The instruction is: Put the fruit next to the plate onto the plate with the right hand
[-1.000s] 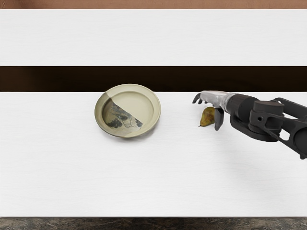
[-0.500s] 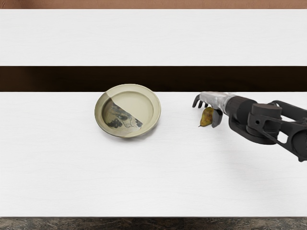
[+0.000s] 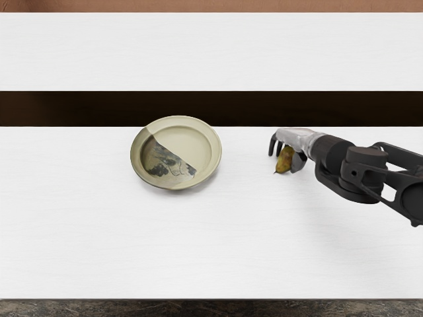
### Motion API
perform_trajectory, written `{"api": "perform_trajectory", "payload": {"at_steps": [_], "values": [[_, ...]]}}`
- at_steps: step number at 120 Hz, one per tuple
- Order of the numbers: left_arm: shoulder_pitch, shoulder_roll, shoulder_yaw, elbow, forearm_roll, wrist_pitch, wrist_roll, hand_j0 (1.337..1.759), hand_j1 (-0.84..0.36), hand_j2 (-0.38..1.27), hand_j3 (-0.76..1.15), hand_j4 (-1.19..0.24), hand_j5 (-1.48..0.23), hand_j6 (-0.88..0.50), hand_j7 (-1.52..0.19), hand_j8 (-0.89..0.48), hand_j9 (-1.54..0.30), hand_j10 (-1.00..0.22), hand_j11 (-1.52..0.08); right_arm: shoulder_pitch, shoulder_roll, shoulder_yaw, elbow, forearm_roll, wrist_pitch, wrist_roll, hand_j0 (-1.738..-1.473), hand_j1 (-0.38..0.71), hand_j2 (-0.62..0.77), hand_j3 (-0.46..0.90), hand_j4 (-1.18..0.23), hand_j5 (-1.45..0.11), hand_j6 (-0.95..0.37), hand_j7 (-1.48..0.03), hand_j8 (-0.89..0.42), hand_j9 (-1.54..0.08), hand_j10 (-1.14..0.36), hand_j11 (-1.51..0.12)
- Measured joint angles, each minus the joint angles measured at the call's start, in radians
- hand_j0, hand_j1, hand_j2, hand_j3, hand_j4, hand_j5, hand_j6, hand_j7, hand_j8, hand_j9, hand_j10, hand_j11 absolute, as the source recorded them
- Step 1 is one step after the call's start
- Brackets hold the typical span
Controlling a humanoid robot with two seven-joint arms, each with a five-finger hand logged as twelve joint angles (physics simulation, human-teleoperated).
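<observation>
- The white table [image 3: 99, 251] fills the lower part of the head view. A dark gap and a 2nd white surface lie behind it.
- Only 1 arm shows: the right arm [image 3: 360, 173]. It comes in from the right edge at a slight slant, low over the table, with its dark jointed wrist section reaching leftward toward the table's far edge.
- The plate [image 3: 137, 153] sits left of centre near the far edge, well apart from the arm. It is round and pale olive-cream with a raised rim. A diagonal line splits its floor into 2 parts: plain at the upper right, and a dark, blotchy pattern at the lower left.
- The right hand [image 3: 294, 140] is silver-grey, palm down, directly over the fruit. Its fingers [image 3: 272, 145] curl downward at the fruit's far and left side, and the thumb [image 3: 297, 162] hangs against its right side, so the hand is closed narrowly around the fruit.
- The pear [image 3: 285, 160] is small and yellow-brown with a darker, mottled skin. Its thin stem end points down-left. It lies on the table to the right of the plate, not on it, and its upper part is hidden under the hand.
- From this angle I cannot tell whether the pear is lifted off the surface.
</observation>
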Motion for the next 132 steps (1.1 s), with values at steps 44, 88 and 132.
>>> {"api": "perform_trajectory", "payload": {"at_steps": [44, 88, 132], "values": [[0.0, 0.0, 0.0, 0.0, 0.0, 0.0, 0.0, 1.658, 0.32, 0.0, 0.0, -0.02, -0.03, -0.02, -0.03, -0.02, -0.03, -0.02, -0.03, 0.0, -0.002, 0.002, -0.003, 0.0, -0.001, 0.0, -1.65, 0.24, 0.25, 0.0, -0.71, -0.88, -0.55, -0.9, -0.43, -0.9, -0.54, -0.91], [0.0, 0.0, 0.0, 0.0, 0.0, 0.0, 0.0, 1.658, 0.32, 0.0, 0.0, -0.02, -0.03, -0.02, -0.03, -0.02, -0.03, -0.02, -0.03, 0.014, -0.004, 0.02, -0.005, 0.02, 0.003, 0.0, -1.654, 0.22, 0.39, 0.0, -0.78, -1.04, -0.61, -1.02, -0.47, -1.02, -0.56, -1.04], [0.0, 0.0, 0.0, 0.0, 0.0, 0.0, 0.0, 1.658, 0.32, 0.0, 0.0, -0.02, -0.03, -0.02, -0.03, -0.02, -0.03, -0.02, -0.03, 0.051, 0.002, 0.087, 0.002, 0.051, 0.001, 0.0, -1.654, 0.15, 0.31, 0.0, -0.79, -1.06, -0.65, -1.04, -0.5, -1.06, -0.59, -1.08]]}}
